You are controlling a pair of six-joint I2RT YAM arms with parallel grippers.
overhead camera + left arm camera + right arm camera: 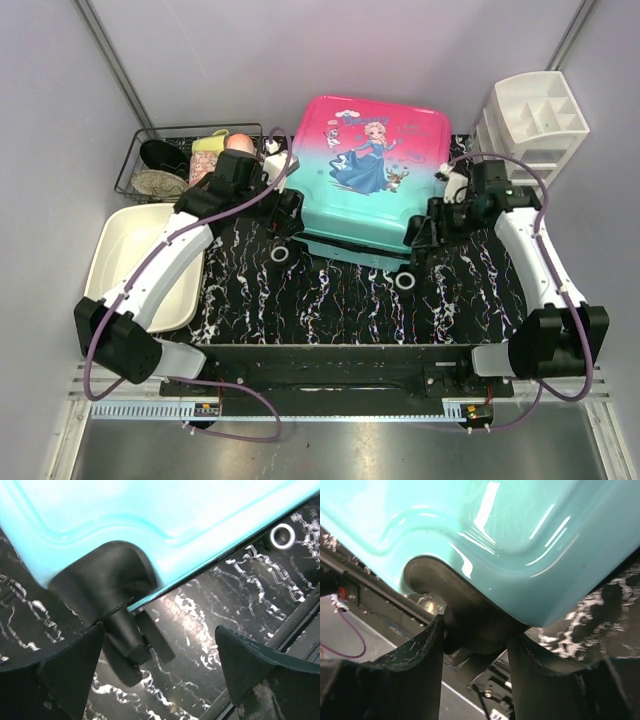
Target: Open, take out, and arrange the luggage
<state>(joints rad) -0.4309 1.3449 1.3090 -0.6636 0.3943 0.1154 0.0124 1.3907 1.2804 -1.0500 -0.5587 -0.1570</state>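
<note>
the suitcase [372, 170] lies shut on the black mat [330, 300]. my left pincer [160, 630] is spread wide. my right pincer [476, 632] hugs a round wheel [470, 612]; pinching or not, i can't tell. it might slip off.

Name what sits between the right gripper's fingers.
The black wheel housing at the teal corner of the luggage sits between the fingers of the right gripper; the right wrist view shows it.

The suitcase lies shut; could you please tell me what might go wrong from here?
The right gripper straddles a rounded wheel mount, so it may slip off. The left gripper hangs open, holding nothing, so a one-sided pull might swivel the suitcase toward the white organizer close beside it.
</note>
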